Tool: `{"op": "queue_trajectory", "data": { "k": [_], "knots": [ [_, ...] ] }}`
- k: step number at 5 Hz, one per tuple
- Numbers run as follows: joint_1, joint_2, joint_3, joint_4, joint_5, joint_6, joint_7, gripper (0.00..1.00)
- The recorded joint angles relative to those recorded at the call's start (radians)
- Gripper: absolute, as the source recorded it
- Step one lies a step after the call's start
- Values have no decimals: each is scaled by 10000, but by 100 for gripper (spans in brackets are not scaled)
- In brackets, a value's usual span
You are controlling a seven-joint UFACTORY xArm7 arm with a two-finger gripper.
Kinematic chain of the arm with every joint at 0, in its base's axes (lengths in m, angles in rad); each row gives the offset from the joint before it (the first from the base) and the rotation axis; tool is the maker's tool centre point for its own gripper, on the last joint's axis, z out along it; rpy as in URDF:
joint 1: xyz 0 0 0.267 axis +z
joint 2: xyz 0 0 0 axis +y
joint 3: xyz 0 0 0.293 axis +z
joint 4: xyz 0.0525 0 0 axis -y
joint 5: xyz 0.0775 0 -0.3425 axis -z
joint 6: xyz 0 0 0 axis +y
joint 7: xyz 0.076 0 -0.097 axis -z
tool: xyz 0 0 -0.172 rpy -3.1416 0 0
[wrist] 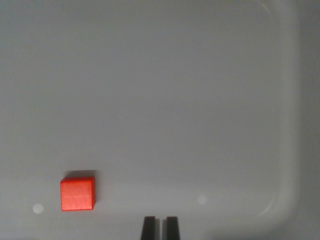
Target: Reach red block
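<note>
A small red block (77,194) lies flat on the grey tray floor in the lower left of the wrist view. My gripper (160,227) shows at the bottom edge as two dark fingertips (148,228) standing close together with only a thin gap and nothing between them. The block sits well to the wrist view's left of the fingertips and apart from them.
The grey tray's raised rim (292,125) curves down the wrist view's right side and rounds a corner at the lower right. Two faint pale spots (202,199) mark the floor near the bottom.
</note>
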Motion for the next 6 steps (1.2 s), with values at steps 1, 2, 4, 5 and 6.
{"op": "queue_trajectory", "data": {
  "k": [1,2,4,5,6],
  "knots": [
    [36,23,36,-251,7,-271,44,0],
    [36,23,36,-251,7,-271,44,0],
    [78,50,78,-537,15,-580,94,0],
    [122,78,122,-842,24,-908,148,0],
    [122,78,122,-842,24,-908,148,0]
  ]
}}
